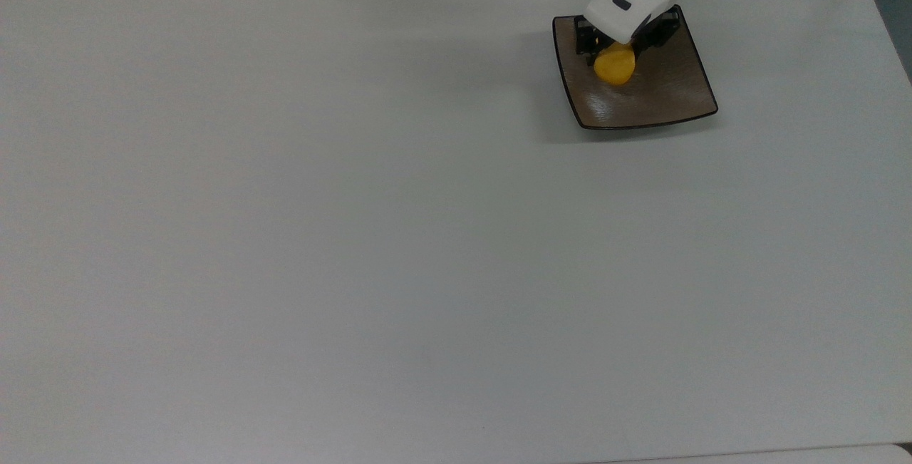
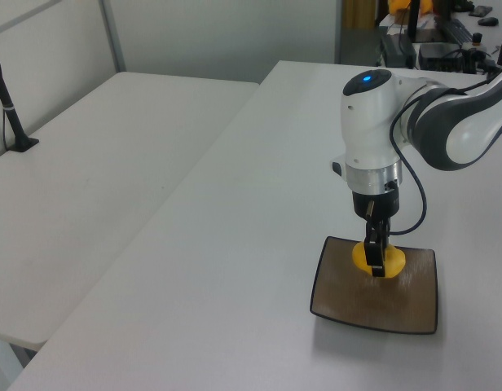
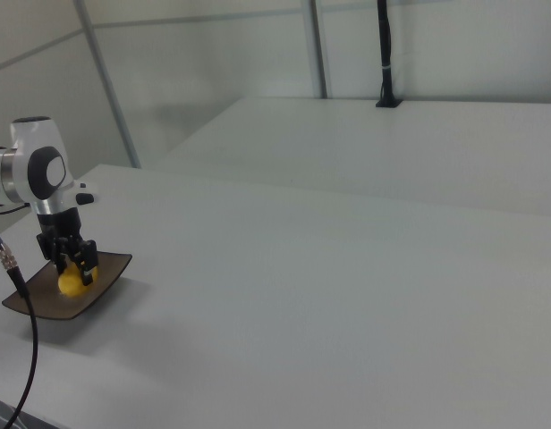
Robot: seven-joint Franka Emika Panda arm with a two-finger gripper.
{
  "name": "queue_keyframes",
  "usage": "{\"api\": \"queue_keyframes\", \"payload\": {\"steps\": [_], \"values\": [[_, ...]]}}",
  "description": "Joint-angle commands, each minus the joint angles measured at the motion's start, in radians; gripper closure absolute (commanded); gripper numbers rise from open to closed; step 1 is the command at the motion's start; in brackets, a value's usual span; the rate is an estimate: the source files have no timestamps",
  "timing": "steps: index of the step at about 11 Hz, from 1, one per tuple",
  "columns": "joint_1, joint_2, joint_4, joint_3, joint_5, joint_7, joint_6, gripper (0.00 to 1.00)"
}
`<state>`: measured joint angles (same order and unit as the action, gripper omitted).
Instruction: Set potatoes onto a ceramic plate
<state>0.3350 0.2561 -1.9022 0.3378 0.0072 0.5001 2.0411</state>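
Over the square brown ceramic plate (image 1: 641, 97), near the white table's (image 1: 356, 236) far edge in the top view, the gripper (image 1: 617, 50) is opening to let go of the small yellow potato (image 1: 614, 66), low over or touching the glaze; contact cannot be confirmed. The potato appears light, smooth and rounded, so it may roll on the slick, dished surface once released; the plate itself looks breakable.

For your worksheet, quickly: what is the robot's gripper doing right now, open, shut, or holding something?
Gripper: opening, letting go of the potato low over the ceramic plate; contact with the plate cannot be told.
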Motion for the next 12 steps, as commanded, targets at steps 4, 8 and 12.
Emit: {"api": "queue_keyframes", "payload": {"steps": [4, 8, 12], "values": [[-0.028, -0.058, 0.009, -0.008, -0.050, 0.025, 0.010, 0.00], [-0.102, -0.184, 0.090, -0.113, -0.078, 0.021, -0.065, 0.00], [-0.132, -0.248, 0.253, -0.285, -0.066, 0.009, -0.257, 0.00]]}}
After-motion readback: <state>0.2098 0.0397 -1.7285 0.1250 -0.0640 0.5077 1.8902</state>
